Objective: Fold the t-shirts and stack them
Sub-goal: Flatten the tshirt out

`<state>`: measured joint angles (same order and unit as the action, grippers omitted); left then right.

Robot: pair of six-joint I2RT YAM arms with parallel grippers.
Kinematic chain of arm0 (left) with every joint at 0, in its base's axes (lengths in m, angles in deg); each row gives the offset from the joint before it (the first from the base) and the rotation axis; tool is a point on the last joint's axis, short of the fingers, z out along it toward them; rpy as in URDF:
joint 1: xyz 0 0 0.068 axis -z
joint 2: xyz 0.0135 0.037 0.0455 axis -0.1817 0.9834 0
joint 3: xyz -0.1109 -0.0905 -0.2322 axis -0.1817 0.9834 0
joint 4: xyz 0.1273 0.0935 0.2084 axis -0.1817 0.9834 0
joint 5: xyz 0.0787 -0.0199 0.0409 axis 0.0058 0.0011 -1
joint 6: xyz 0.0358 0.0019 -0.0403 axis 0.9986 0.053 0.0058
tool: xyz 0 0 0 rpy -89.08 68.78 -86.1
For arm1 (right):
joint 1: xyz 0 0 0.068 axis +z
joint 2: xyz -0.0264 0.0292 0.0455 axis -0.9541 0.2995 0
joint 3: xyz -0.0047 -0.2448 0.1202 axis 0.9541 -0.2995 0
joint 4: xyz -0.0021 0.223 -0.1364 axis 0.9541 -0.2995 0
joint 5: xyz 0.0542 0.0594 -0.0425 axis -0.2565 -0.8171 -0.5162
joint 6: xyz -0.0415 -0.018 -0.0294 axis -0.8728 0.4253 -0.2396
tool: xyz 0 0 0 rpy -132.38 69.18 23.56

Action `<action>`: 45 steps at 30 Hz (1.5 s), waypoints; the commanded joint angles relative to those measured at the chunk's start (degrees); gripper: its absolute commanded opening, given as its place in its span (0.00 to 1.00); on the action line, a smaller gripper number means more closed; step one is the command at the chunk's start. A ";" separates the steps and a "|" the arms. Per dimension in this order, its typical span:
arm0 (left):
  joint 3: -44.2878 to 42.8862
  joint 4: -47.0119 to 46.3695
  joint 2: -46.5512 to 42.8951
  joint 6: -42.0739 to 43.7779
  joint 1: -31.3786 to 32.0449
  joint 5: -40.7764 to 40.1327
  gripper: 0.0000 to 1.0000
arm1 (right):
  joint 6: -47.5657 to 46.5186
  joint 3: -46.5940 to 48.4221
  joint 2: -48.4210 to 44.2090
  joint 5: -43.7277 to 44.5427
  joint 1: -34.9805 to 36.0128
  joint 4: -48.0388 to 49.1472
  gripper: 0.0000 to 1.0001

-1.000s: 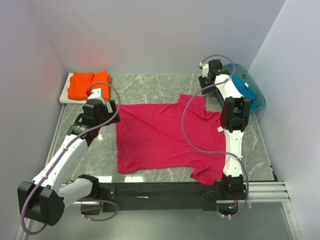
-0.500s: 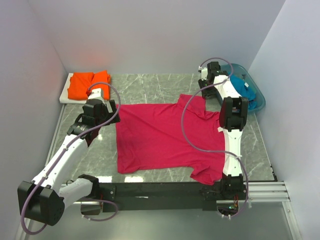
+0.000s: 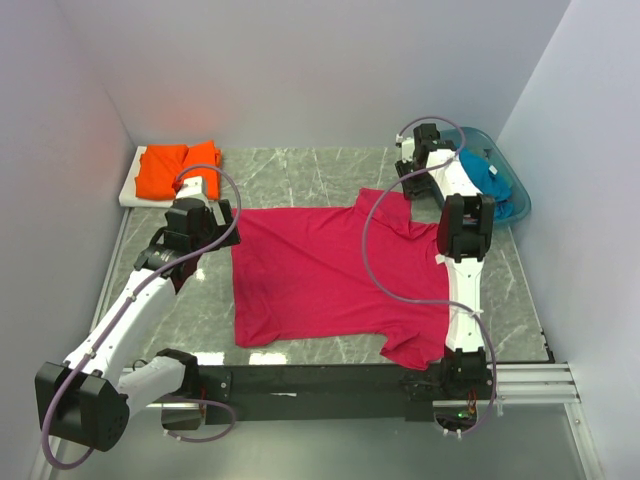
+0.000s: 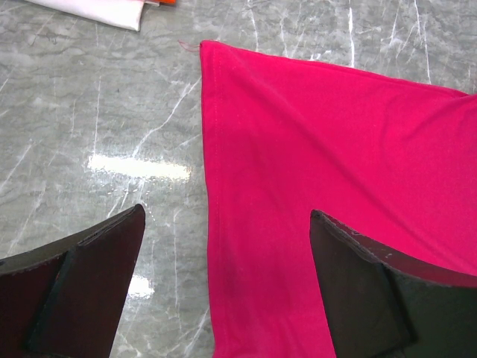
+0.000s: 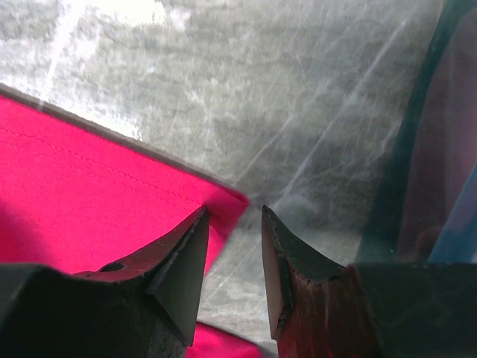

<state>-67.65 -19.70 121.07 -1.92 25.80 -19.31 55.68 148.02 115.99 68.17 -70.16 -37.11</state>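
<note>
One magenta-red cotton t-shirt (image 3: 320,275) lies spread flat in the middle of the grey marble table (image 3: 300,175), with the hem to the left and the sleeves and white neck label to the right. Bright orange t-shirt (image 3: 175,168) sits folded on a white board (image 3: 130,192) at the far left. Teal-blue t-shirt (image 3: 492,178) is bunched in the translucent teal plastic basket (image 3: 520,200) at the far right.

Left gripper (image 4: 226,218) hovers with jaws spread wide, straddling the hem edge near its far corner and holding nothing. Right gripper (image 5: 233,215) is about half spread over the far sleeve's corner tip, also pinching nothing.

Judgement: the fabric is light, limp and thin, so it will drape and drag. It lies flush on the smooth stone, so the fingers probably have to press down and scrape to catch one layer. Best holds look like the stitched hem corner and the sleeve or shoulder edge, lifted together to keep the fold straight.
</note>
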 commanded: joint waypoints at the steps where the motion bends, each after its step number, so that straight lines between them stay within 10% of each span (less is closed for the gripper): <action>1: -0.44 -0.64 -0.14 0.94 -0.22 -0.43 0.98 | -0.83 3.74 2.10 -1.62 -0.13 -2.22 0.42; 31: -0.44 -0.38 0.92 0.68 -0.22 -1.13 0.98 | -2.68 8.40 4.74 -3.64 -0.30 -6.09 0.32; 38: -0.35 -0.47 1.18 0.50 -0.22 -1.04 0.98 | -2.94 7.36 4.22 -4.43 -0.39 -5.57 0.00; 45: -0.18 -1.60 1.88 -1.07 -0.48 1.06 0.97 | -3.73 0.94 -1.57 -7.59 -0.48 -0.22 0.00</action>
<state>-67.65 -19.70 122.60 -2.13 25.76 -19.24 52.66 151.27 118.02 62.93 -70.33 -39.47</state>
